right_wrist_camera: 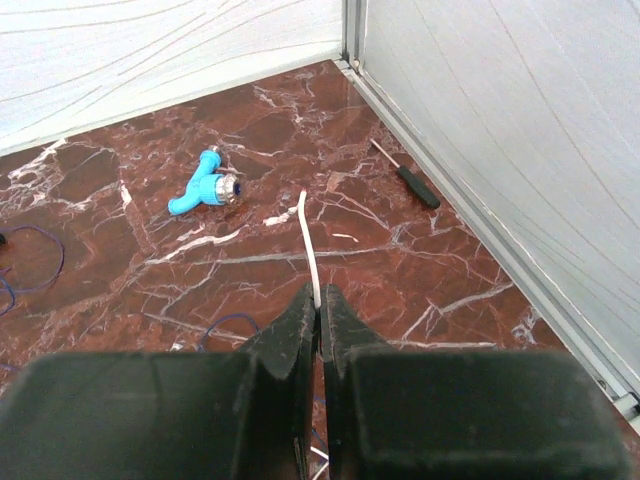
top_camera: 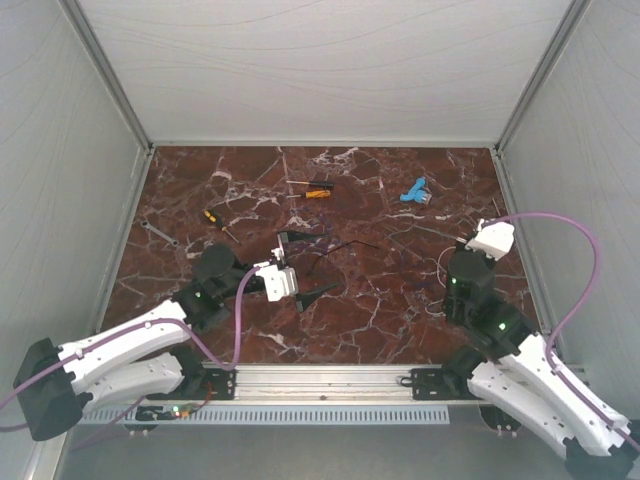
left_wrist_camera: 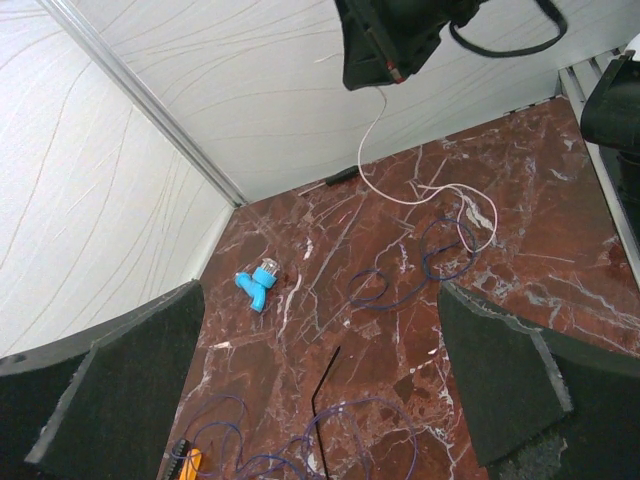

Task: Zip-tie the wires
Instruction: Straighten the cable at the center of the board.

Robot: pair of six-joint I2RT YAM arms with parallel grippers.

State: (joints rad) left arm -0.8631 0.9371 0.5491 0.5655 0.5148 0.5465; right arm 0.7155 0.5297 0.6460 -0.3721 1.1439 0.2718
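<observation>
Pinching zip tie [right_wrist_camera: 308, 245], right end effector [right_wrist_camera: 319, 300].

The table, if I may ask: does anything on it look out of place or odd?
Nothing is damaged or spilled. The thin blue wires lie strewn in loose loops across the table rather than bundled. A white cord, pinched in the shut right end effector, trails out over it.

No txt, labels, brands, nos. or signs legible in any view — nothing sharp enough to read.
</observation>
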